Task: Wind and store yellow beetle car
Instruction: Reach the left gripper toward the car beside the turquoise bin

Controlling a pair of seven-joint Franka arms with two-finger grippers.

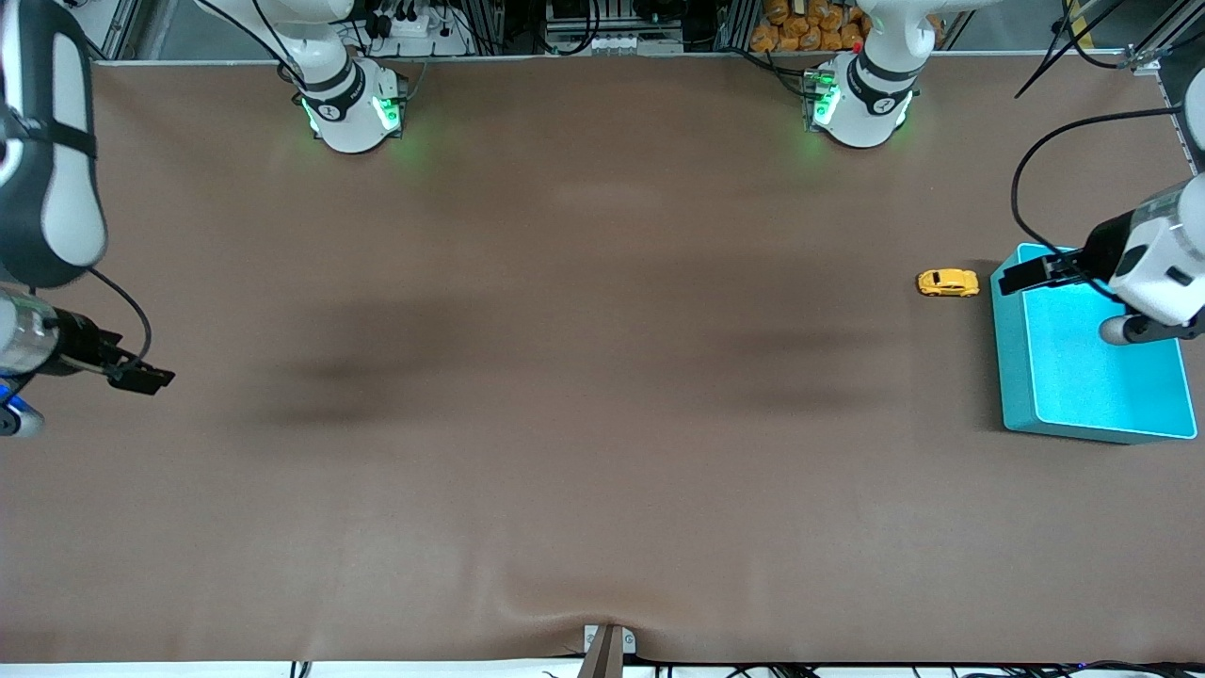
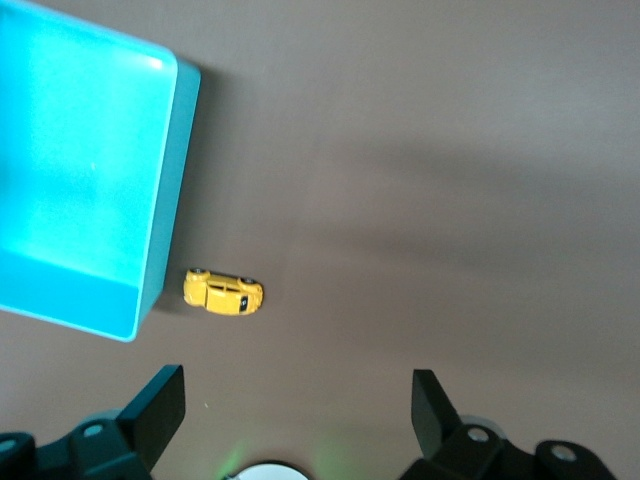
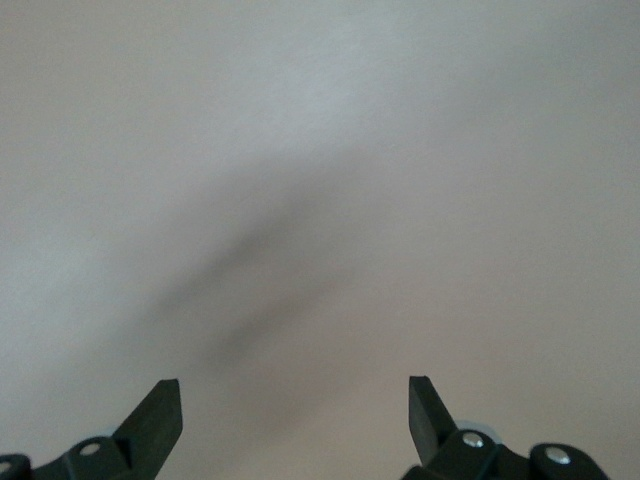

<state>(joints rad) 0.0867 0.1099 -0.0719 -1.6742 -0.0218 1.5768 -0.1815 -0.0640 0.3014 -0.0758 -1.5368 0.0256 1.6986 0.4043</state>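
The yellow beetle car stands on its wheels on the brown table, just beside the turquoise bin, at the left arm's end. My left gripper hangs open and empty over the bin's corner closest to the car. My right gripper waits open over bare table at the right arm's end, with nothing between its fingers.
The bin holds nothing. Both arm bases stand at the table's edge farthest from the front camera. A small clamp sits at the edge nearest that camera.
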